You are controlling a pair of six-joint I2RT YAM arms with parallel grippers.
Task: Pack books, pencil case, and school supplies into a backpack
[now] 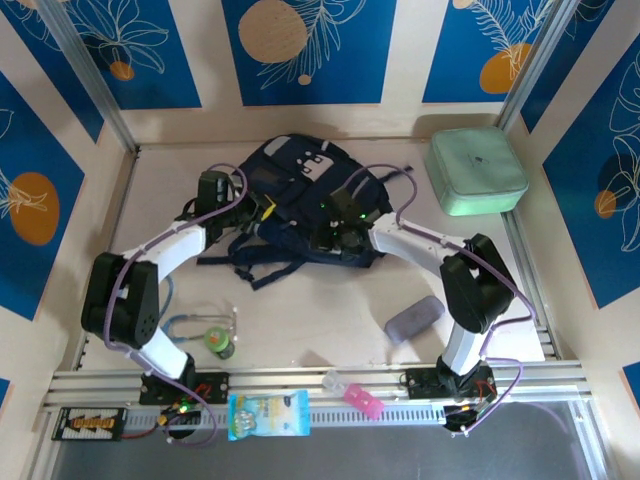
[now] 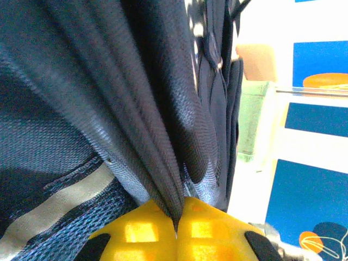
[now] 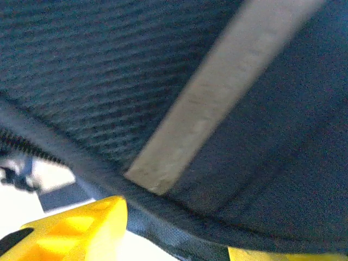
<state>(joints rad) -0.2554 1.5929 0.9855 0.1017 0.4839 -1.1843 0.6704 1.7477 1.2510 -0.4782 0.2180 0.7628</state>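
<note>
Lift gently with the left end effector (image 2: 176, 218), tips pinched together on a fold of the navy backpack (image 2: 136, 98), and close the right end effector (image 3: 175, 234), fingers (image 3: 76, 228) apart astride the zippered rim, squarely before pulling. Hard to judge contact there, or to make out the bag's opening among the folds.
</note>
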